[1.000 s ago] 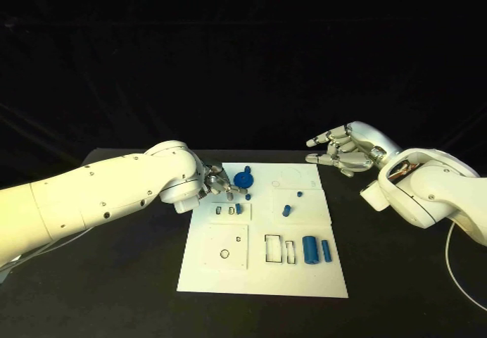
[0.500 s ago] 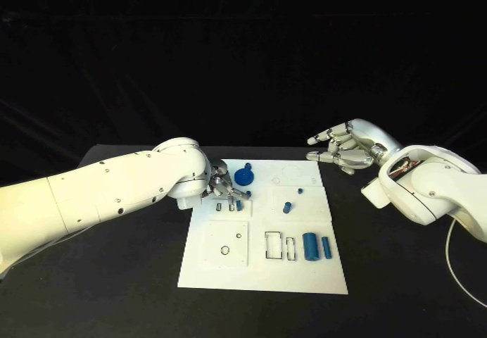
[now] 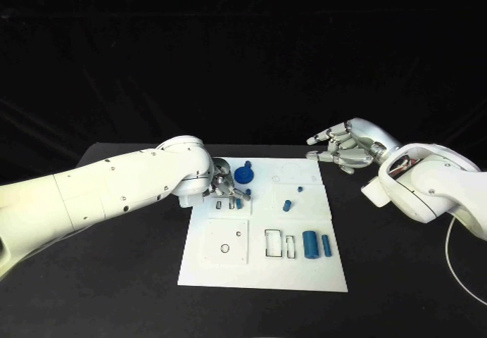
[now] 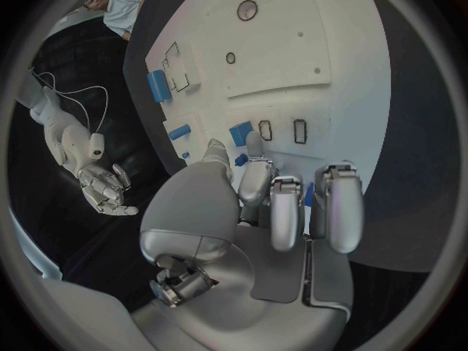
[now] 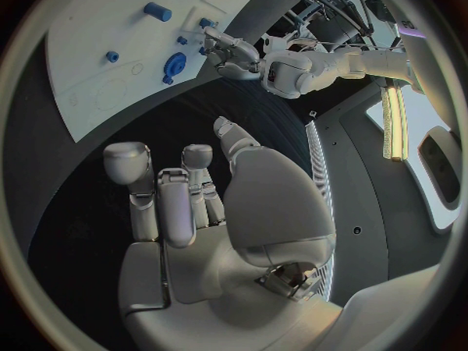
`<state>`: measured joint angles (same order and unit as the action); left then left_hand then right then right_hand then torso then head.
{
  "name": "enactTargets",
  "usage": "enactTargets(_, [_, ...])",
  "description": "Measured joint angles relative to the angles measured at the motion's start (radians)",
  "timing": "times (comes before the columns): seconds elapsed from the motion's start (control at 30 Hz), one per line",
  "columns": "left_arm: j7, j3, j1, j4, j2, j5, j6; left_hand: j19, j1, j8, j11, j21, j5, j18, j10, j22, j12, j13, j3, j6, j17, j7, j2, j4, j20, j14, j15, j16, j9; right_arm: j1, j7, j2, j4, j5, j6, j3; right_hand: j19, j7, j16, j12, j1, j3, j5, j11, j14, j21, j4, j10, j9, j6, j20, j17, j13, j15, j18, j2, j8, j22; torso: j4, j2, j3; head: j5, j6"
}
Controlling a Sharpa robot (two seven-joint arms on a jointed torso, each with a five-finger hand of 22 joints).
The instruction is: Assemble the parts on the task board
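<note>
The white task board (image 3: pixel 294 271) lies mid-table. My left hand (image 3: pixel 225 186) is low over its mid-left slots, with thumb and fingertips on either side of a small blue part (image 4: pixel 239 132) that stands beside two slot outlines; a firm pinch cannot be made out. A round blue knob (image 3: pixel 243 174) stands just beyond that hand. A short blue peg (image 3: pixel 287 206) and a tiny blue stud (image 3: pixel 300 189) sit mid-board. Two blue cylinders (image 3: pixel 310 245) lie at the right. My right hand (image 3: pixel 345 151) hovers off the far right corner, fingers partly curled, holding nothing.
The board shows bare outlines: a rectangle (image 3: pixel 274 243) next to the cylinders and an oval hole (image 3: pixel 223 248) on a raised square plate. Black table (image 3: pixel 406 267) surrounds the board. A white cable (image 3: pixel 457 274) trails at the right.
My left hand has crept right and toward the slots, bringing its fingertips down to the small blue part. The right hand has barely moved. The camera shifted slightly.
</note>
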<state>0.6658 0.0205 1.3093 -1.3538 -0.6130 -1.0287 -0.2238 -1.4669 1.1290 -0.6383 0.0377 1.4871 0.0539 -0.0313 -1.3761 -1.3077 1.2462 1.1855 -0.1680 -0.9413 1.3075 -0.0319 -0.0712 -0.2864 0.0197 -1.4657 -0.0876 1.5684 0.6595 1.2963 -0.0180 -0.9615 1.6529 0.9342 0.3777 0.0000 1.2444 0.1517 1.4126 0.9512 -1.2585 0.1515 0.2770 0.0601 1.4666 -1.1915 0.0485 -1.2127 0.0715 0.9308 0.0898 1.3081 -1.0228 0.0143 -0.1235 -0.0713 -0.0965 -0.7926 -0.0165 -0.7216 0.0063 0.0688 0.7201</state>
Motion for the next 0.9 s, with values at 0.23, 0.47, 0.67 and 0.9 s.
enactTargets(0.23, [0.002, 0.001, 0.000, 0.009, 0.011, -0.001, -0.010, 0.000, 0.005, 0.000, -0.004, 0.000, 0.000, 0.000, 0.004, 0.000, 0.000, -0.002, 0.000, 0.005, 0.000, -0.002, -0.005, 0.000, 0.000, 0.000, 0.000, 0.000, 0.004, 0.000, -0.005, 0.000, -0.001, 0.001, -0.007, 0.000, 0.000, 0.000, 0.000, 0.000, 0.000, 0.000, 0.000, 0.000, 0.000, 0.000, 0.000, 0.000, 0.000, 0.000, 0.000, 0.000, 0.001, 0.000, 0.000, 0.000, 0.000, 0.002, 0.0001, -0.001, 0.0003, 0.003, 0.004])
enactTargets(0.47, [0.004, 0.002, 0.000, 0.019, 0.017, -0.002, -0.019, 0.000, 0.016, 0.000, -0.004, 0.000, 0.000, 0.000, 0.004, 0.000, -0.005, -0.004, -0.003, 0.007, 0.000, 0.000, -0.016, 0.003, 0.000, 0.000, 0.000, 0.000, 0.011, 0.000, -0.008, 0.001, -0.002, 0.001, -0.012, -0.001, 0.000, 0.000, -0.004, 0.000, -0.006, 0.000, 0.006, 0.000, 0.000, 0.004, 0.000, 0.000, 0.000, 0.000, 0.000, 0.000, 0.002, 0.000, 0.000, 0.006, 0.000, 0.003, -0.0005, -0.001, 0.0009, 0.003, 0.008])
enactTargets(0.67, [0.005, 0.002, -0.001, 0.026, 0.020, -0.002, -0.024, 0.000, 0.026, 0.000, -0.004, 0.000, 0.000, 0.000, 0.004, 0.000, -0.005, -0.006, -0.003, 0.011, 0.000, -0.003, -0.015, 0.003, 0.000, 0.000, 0.000, 0.000, 0.015, 0.000, -0.010, 0.002, -0.002, 0.001, -0.013, -0.001, 0.000, 0.000, -0.004, 0.000, -0.005, 0.000, 0.010, 0.000, 0.000, 0.004, 0.000, 0.000, 0.000, 0.000, 0.000, 0.000, 0.003, 0.000, 0.000, 0.005, 0.000, 0.004, -0.0001, -0.001, 0.0013, 0.002, 0.010])
enactTargets(0.9, [0.006, 0.003, -0.001, 0.030, 0.023, -0.002, -0.027, 0.000, 0.054, 0.000, -0.004, 0.000, 0.000, 0.000, 0.004, 0.000, -0.005, -0.005, -0.005, 0.018, 0.000, -0.004, -0.022, 0.005, 0.000, 0.000, 0.000, 0.000, 0.026, 0.000, -0.010, 0.003, -0.002, 0.002, -0.015, -0.001, 0.000, 0.000, -0.004, 0.000, -0.005, 0.000, 0.014, 0.000, 0.000, 0.004, 0.000, 0.000, 0.000, 0.000, 0.000, 0.000, 0.004, 0.000, 0.000, 0.005, 0.000, 0.004, 0.0002, -0.001, 0.0014, 0.002, 0.012])
